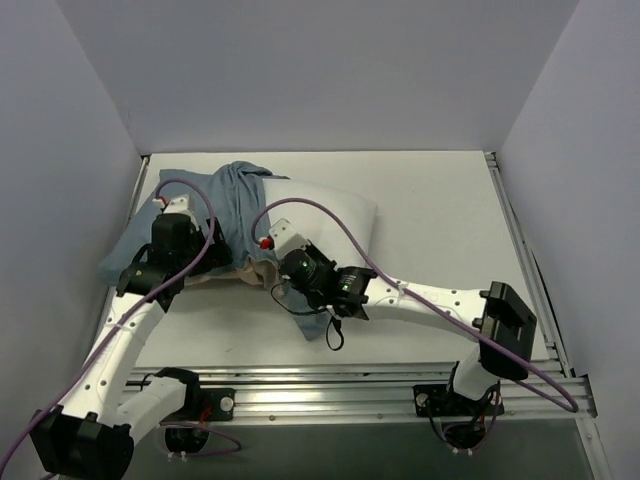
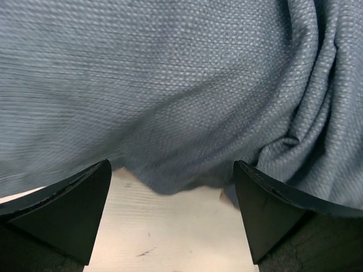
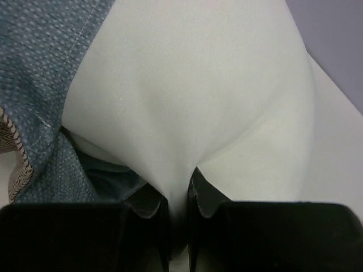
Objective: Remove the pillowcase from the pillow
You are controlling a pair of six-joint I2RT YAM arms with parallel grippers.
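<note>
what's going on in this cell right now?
The pillowcase is partway off the pillow: it covers only the left end, and the rest is bare. The right gripper is shut on the pillow's white fabric. The left gripper is open at the bunched pillowcase, holding nothing.

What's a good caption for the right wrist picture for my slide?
The right end effector pinches the white pillow; blue pillowcase bunched beside it.

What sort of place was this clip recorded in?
Probably a lab robot cell, not a home: plain grey walls box in a white table, a metal rail runs along its near edge, and a pillow and pillowcase serve as test items.
</note>
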